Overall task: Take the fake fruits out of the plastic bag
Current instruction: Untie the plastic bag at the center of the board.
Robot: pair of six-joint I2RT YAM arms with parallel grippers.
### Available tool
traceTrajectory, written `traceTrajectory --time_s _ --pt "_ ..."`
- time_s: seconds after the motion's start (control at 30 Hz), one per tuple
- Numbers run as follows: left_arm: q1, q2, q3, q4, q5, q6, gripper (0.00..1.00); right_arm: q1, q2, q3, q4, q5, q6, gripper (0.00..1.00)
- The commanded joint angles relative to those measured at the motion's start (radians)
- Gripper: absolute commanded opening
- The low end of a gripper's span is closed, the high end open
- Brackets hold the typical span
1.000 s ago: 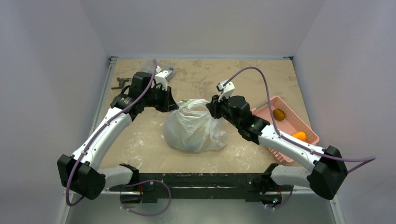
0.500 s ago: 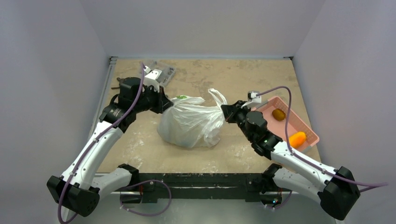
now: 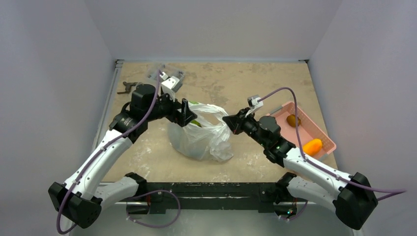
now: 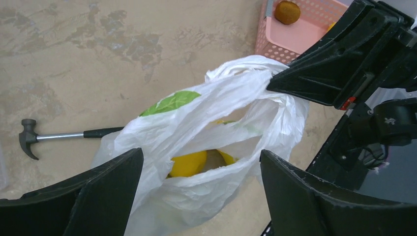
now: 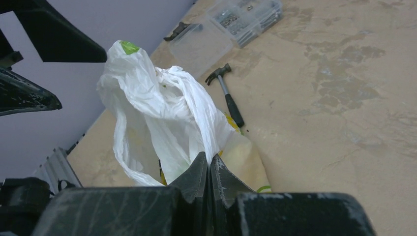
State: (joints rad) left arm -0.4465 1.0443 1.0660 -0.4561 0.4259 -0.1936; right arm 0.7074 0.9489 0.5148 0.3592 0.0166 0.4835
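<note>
The left fingers [image 4: 98, 196] have swung over the plastic bag [image 4: 162, 132] and stand spread. The right fingers [image 5: 194, 179] stay pinching its rim, so the mouth gapes, exposing yellow fruits [image 4: 189, 163] to grab.

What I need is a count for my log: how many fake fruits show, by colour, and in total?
Orange fruit: 1, in the pink basket
Brown fruit: 1, same basket
Yellow fruit: 2, inside the plastic bag
Total: 4 showing; the bag may hide more.
</note>
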Motion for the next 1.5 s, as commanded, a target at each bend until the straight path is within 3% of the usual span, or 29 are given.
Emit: traceTrajectory --time_s 0.0,0.17,0.33,0.5,0.67,0.73,0.8,0.87,0.93,1.0,1.2,1.33,1.47 --pt "-0.072 -0.042 -0.056 0.125 -0.139 0.085 0.91 -0.001 0.029 0.019 0.076 -0.186 -0.064 0.0" --pt "-0.142 -0.116 -0.153 0.286 -0.265 0.187 0.91 0.0 0.071 0.01 0.139 -0.275 -0.044 0.0" --pt "-0.161 -0.12 -0.151 0.358 -0.219 0.282 0.95 0.0 0.099 0.045 0.132 -0.298 -0.03 0.0" --pt "-0.278 0.009 -0.01 0.153 -0.203 0.506 1.0 -0.001 0.101 0.071 0.113 -0.29 -0.036 0.0" --pt "-0.305 0.103 0.036 0.12 -0.093 0.561 0.96 0.0 0.092 0.087 0.086 -0.288 -0.054 0.0" --pt "-0.314 0.135 0.07 0.098 -0.064 0.556 0.89 -0.001 0.083 0.083 0.086 -0.281 -0.053 0.0" --pt "-0.316 0.161 0.096 0.078 -0.064 0.532 0.76 -0.001 0.075 0.074 0.096 -0.274 -0.048 0.0" --pt "-0.315 0.174 0.103 0.084 -0.125 0.507 0.53 0.0 0.071 0.066 0.108 -0.266 -0.033 0.0" --pt "-0.316 0.171 0.118 0.08 -0.268 0.484 0.23 0.0 0.071 0.061 0.117 -0.259 -0.021 0.0" --pt "-0.314 0.137 0.132 0.079 -0.435 0.47 0.02 0.0 0.069 0.058 0.11 -0.209 -0.008 0.0" --pt "-0.253 -0.117 -0.082 0.325 -0.83 0.342 0.0 -0.002 -0.085 0.007 -0.127 0.316 0.254 0.0" --pt "-0.199 -0.205 -0.138 0.381 -1.0 0.227 0.0 -0.002 -0.196 -0.073 -0.064 0.298 0.212 0.0" --pt "-0.134 -0.235 -0.117 0.315 -0.963 0.078 0.0 -0.002 -0.176 -0.007 -0.115 0.222 0.087 0.0"
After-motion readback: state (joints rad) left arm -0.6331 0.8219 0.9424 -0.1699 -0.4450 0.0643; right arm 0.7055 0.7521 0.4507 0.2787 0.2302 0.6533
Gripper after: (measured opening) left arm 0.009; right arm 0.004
